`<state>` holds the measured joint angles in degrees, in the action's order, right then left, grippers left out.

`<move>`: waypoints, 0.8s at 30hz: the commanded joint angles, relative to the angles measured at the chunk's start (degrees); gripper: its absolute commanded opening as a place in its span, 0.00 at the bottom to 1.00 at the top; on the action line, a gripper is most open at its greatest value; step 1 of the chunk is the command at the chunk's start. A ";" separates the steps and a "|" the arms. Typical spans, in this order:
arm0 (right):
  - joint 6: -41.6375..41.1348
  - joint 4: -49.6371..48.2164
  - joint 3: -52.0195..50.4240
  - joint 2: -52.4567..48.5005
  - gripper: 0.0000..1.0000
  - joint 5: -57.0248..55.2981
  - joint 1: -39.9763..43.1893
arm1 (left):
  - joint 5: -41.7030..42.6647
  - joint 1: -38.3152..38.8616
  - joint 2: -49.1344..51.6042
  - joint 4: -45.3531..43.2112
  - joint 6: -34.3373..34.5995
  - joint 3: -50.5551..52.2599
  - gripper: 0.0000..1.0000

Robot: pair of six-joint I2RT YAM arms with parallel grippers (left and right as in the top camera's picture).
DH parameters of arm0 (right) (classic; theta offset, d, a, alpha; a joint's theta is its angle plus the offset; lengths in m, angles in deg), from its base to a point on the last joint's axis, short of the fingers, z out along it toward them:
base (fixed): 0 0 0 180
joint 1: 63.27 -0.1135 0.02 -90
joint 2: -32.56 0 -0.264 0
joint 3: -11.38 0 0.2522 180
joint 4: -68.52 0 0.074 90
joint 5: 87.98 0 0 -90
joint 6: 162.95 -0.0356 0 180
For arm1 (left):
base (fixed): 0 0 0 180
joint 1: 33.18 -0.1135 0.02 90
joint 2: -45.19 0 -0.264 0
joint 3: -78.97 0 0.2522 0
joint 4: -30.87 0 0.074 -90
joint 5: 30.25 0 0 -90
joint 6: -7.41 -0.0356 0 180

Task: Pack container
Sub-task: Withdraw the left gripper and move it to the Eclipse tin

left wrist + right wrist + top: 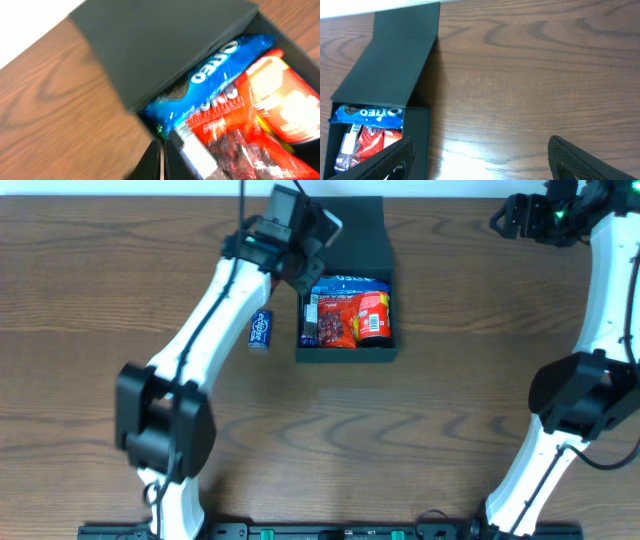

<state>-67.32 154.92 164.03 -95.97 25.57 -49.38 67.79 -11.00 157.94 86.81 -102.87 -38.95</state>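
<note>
Brown wooden table [440, 400] carries the matte dark square cardboard container [345, 356] near its far edge, lid flap raised. 1 blue Oreo packet [350, 282] and red snack packets [372, 315] lie inside. My left pincer [161, 162] is clenched at the container's left rim; my right pincer [480, 150] stands released, well apart.

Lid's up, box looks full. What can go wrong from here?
1. The blue packet lies outside the box, beside the left arm; a sweep may knock it away.
2. The Oreo pack sits at the hinge side under the lid and may snag it as it folds down.
</note>
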 commanded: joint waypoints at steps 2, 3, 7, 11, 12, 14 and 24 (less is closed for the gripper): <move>0.00 -0.07 0.39 0.37 0.86 0.44 -0.22 | -4.63 -2.16 -0.33 9.25 6.80 -0.68 0.06; 0.00 -0.20 0.39 0.37 0.86 0.44 -0.22 | -4.55 -3.02 -0.33 11.98 8.11 -0.68 0.06; -0.02 -0.85 0.39 0.37 0.86 0.46 -0.22 | 1.33 -7.06 -0.48 20.24 7.80 -0.68 0.06; 0.00 -1.20 0.39 0.37 0.86 0.46 -0.22 | 7.52 -10.80 -0.50 26.27 3.98 -0.68 0.06; -0.02 -1.22 0.39 0.37 0.86 0.46 -0.22 | 7.48 -11.45 -0.50 27.80 3.06 -0.68 0.06; -0.02 -1.14 0.39 0.37 0.86 0.46 -0.22 | 7.56 -12.66 -0.50 31.34 -0.81 -0.68 0.06; -0.90 -1.07 0.39 0.37 0.85 0.44 -1.25 | 18.14 -16.26 -0.63 22.01 -4.74 9.25 0.06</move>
<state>-67.56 153.81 164.03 -95.97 25.57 -49.69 83.65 -26.57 156.93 110.74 -106.71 -34.17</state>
